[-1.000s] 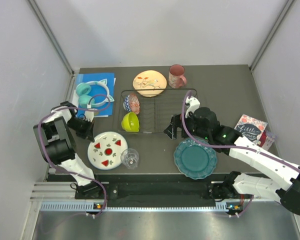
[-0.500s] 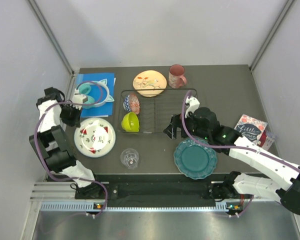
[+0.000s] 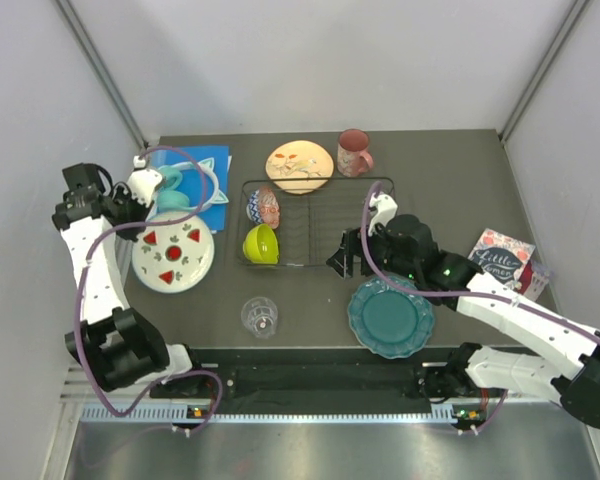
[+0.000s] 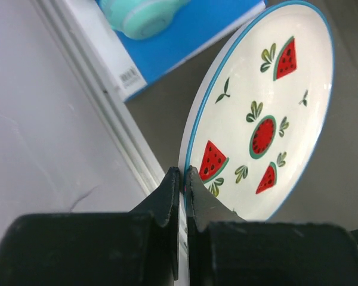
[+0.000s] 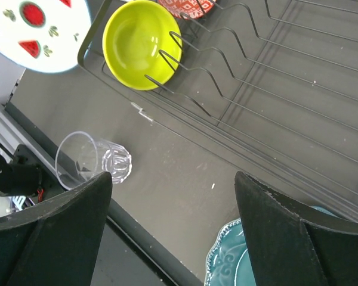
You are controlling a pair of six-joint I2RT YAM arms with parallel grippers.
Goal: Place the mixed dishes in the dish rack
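My left gripper [image 3: 130, 205] [image 4: 184, 179] is shut on the rim of the white plate with red shapes [image 3: 173, 251] [image 4: 268, 113] and holds it lifted and tilted at the table's left. The black wire dish rack [image 3: 320, 232] [image 5: 274, 77] holds the red-patterned bowl [image 3: 265, 207] and the lime-green bowl [image 3: 261, 243] [image 5: 142, 43] at its left end. My right gripper [image 3: 342, 264] [image 5: 173, 232] is open and empty above the rack's near edge. The clear glass [image 3: 260, 316] [image 5: 92, 161], teal scalloped plate [image 3: 391, 317], cream floral plate [image 3: 300, 166] and pink mug [image 3: 354, 152] stand on the table.
Teal cat-ear headphones [image 3: 175, 185] lie on a blue card [image 3: 212, 165] at the back left, close behind the held plate. A printed card [image 3: 502, 258] lies at the right. Grey walls close in both sides.
My left gripper has lifted the white plate with red shapes off the table near the glass and carried it left and back, tilting it. The right arm has not moved.
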